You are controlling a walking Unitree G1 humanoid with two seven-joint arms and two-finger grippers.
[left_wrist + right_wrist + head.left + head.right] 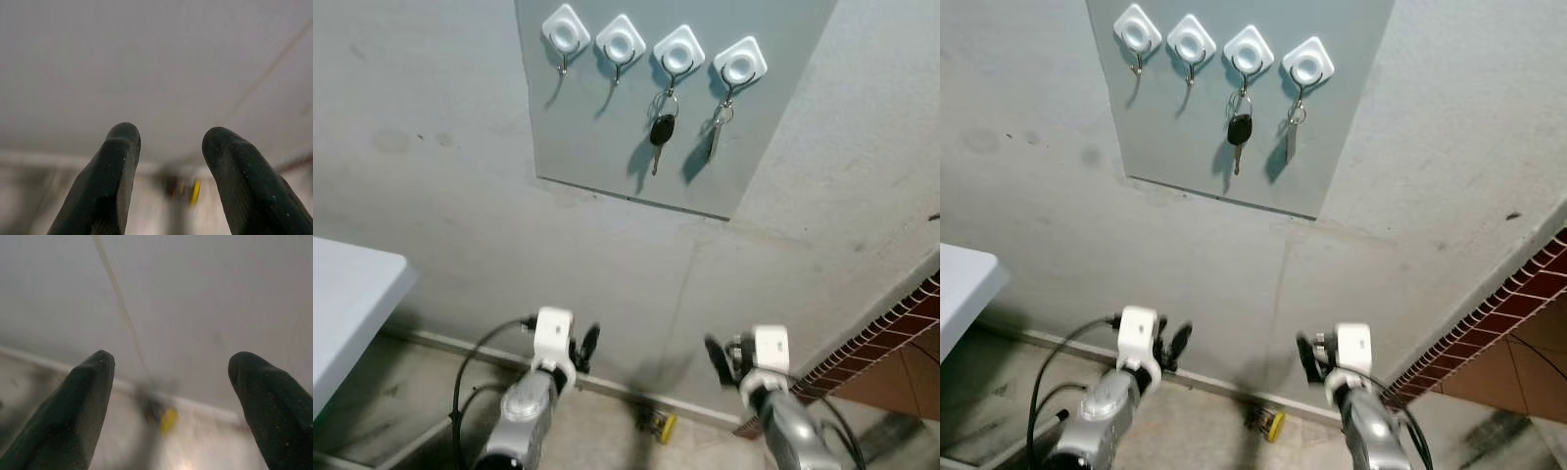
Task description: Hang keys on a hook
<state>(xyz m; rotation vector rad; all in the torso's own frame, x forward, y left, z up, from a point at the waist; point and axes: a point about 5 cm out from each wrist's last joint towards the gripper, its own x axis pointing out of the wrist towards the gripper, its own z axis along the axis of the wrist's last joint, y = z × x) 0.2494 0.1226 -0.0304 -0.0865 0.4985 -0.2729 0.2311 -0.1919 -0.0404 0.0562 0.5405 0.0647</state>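
A grey board [607, 147] on the wall carries several white hooks in a row. A black-headed key [661, 132] hangs from the third hook [678, 51]. A silver key [716, 137] hangs from the rightmost hook [740, 64]. The two left hooks [566, 31] are bare. Both grippers are held low, well below the board. My left gripper [168, 147] is open with nothing between its fingers. My right gripper [168, 367] is open wide and holds nothing.
A white table edge [362, 284] juts in at the left. A small yellow object [658, 424] lies on the floor by the skirting. A brick-patterned edge [891, 328] runs along the lower right.
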